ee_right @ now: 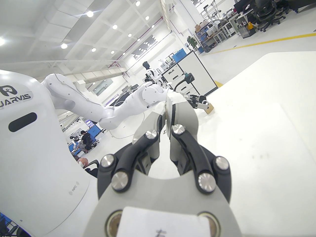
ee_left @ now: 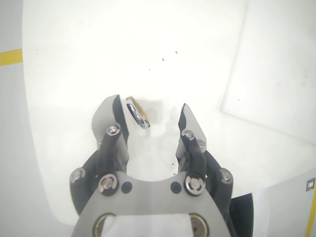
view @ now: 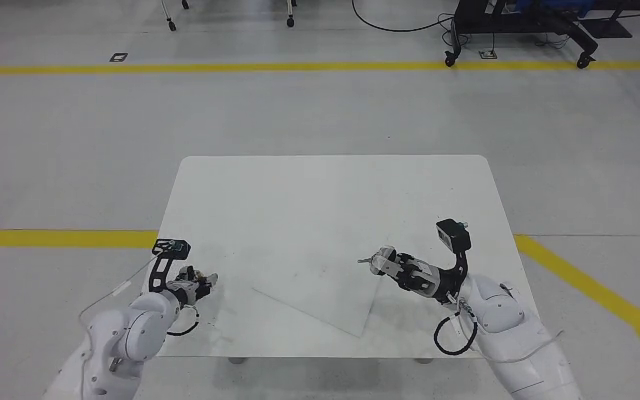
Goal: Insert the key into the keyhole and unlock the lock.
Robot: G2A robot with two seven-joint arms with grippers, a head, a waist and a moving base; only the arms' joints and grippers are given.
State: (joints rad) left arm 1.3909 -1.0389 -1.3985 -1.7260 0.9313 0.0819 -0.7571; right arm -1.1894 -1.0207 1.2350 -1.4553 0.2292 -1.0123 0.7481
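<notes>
1. The left gripper (ee_left: 151, 102) has its jaws spread wide and grips nothing. The brass padlock (ee_left: 137, 115) sits inside the gap, hard against one finger and well apart from the other.
2. The padlock's chrome shackle faces the wrist camera, and its long axis runs roughly along that finger. I cannot see the keyhole.
3. The right gripper (ee_right: 169, 104) is pinched almost closed. The thin metal piece sticking out of its tips looks like the key (view: 363, 262), though it is too small to be sure.
4. From the right gripper, the padlock (ee_right: 209, 108) lies straight ahead across the white table (view: 330, 190), at the left gripper's tips. The left arm is therefore much the nearer.
5. No writing can be read on the padlock or the key.
</notes>
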